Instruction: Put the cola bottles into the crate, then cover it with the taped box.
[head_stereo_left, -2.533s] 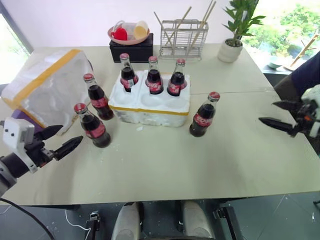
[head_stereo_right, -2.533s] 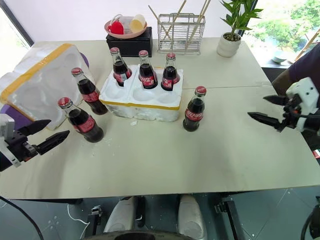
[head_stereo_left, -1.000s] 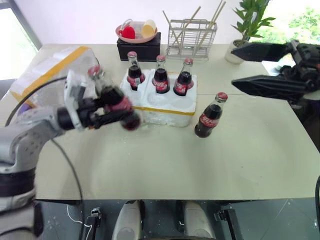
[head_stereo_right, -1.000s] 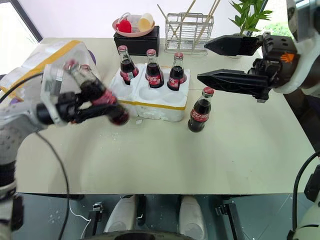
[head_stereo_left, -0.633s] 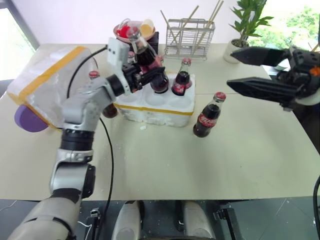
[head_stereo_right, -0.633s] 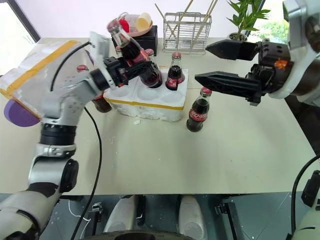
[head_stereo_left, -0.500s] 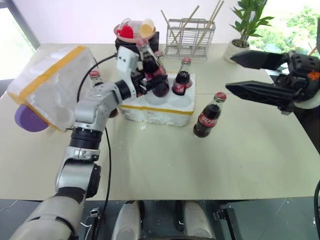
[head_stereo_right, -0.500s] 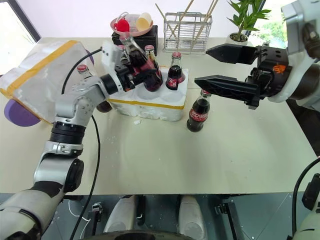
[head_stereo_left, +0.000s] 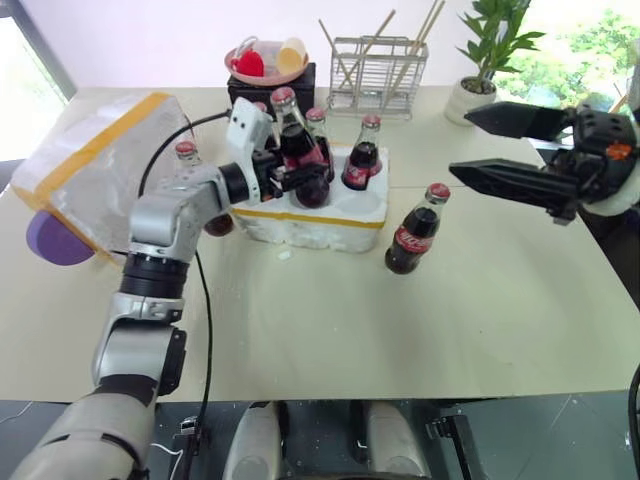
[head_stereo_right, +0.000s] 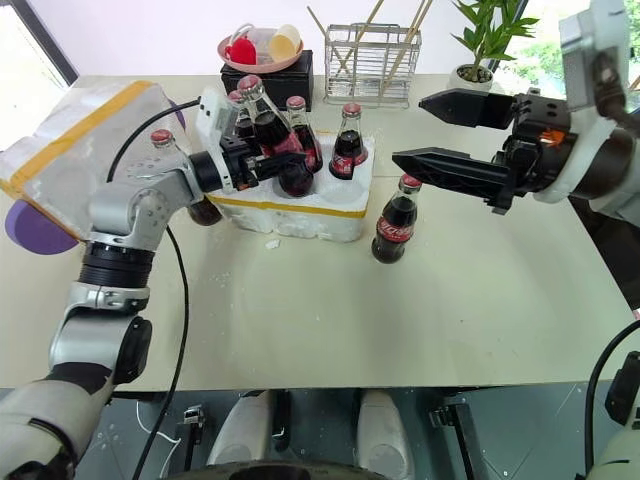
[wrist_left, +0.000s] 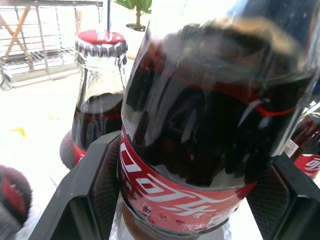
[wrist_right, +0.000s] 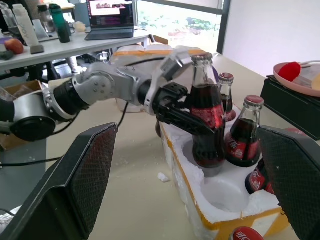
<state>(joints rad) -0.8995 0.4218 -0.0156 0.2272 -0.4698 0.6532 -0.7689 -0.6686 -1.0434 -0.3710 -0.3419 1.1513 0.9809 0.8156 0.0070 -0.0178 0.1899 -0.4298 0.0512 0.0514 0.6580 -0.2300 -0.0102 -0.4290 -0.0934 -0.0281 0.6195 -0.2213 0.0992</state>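
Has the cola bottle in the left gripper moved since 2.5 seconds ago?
Yes. The cola bottle stood on the table left of the crate; now the left gripper holds it over a front cell of the crate.

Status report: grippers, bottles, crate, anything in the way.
Left gripper shut on a cola bottle over a front crate cell. Right gripper open, empty. Two bottles outside. Nothing blocking.

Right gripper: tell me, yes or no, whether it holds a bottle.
No: the right gripper hangs open and empty above the table, with the lone bottle standing free below it.
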